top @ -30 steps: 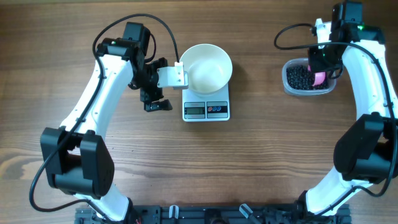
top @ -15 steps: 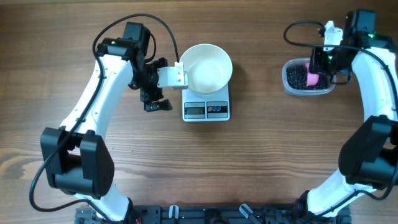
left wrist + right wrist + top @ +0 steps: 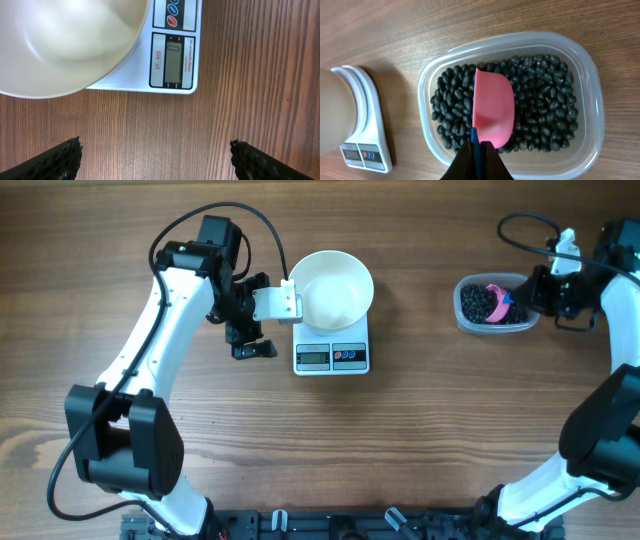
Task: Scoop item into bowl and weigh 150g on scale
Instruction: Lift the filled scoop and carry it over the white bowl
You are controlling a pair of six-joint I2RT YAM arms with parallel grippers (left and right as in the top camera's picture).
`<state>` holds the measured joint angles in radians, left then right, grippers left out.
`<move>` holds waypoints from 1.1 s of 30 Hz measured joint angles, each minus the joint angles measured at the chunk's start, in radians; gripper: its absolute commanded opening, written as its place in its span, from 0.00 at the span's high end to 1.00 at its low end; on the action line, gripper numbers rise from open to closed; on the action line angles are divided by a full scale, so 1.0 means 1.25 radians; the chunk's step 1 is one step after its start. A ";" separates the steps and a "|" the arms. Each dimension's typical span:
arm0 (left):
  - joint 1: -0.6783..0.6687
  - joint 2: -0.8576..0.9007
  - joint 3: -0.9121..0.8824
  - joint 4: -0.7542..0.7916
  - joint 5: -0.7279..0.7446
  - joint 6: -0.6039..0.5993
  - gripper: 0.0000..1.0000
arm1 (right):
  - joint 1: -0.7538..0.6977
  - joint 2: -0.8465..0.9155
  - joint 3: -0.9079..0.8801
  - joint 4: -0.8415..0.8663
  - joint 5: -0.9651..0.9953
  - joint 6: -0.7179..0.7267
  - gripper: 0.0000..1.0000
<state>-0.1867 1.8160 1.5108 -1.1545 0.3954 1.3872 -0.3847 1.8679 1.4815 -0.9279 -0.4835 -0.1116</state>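
Weighing not begun: nothing transferred, first scoop under way.

The brown wood-grain table (image 3: 420,440) fills every view; no room beyond it shows. On it, the flat white rectangular digital scale (image 3: 332,358) carries the round white bowl (image 3: 335,288), which is empty, with the display apparently at zero. The left gripper (image 3: 157,159) hangs beside the scale, jaws spread wide, holding nothing. Well apart to the right, the clear rounded-rectangular plastic tub (image 3: 590,75) holds all the small black beans (image 3: 545,95). The right gripper (image 3: 476,155) is clamped on the handle of the small pink scoop (image 3: 492,112), which is at the beans; contact undetermined. All scooping and weighing remain unfinished.
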 measured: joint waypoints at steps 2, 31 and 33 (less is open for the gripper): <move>0.000 0.000 0.000 0.000 0.000 0.000 0.00 | -0.019 -0.002 -0.019 0.020 -0.028 0.003 0.96; 0.000 0.000 0.000 0.000 0.000 0.000 0.00 | -0.213 -0.002 -0.056 0.058 -0.392 0.008 0.96; 0.000 0.000 0.000 0.000 0.000 0.000 0.00 | -0.213 -0.002 -0.056 0.059 -0.408 0.009 0.96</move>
<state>-0.1867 1.8160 1.5108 -1.1545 0.3954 1.3872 -0.6510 1.8660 1.4120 -0.8543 -0.9939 -0.1005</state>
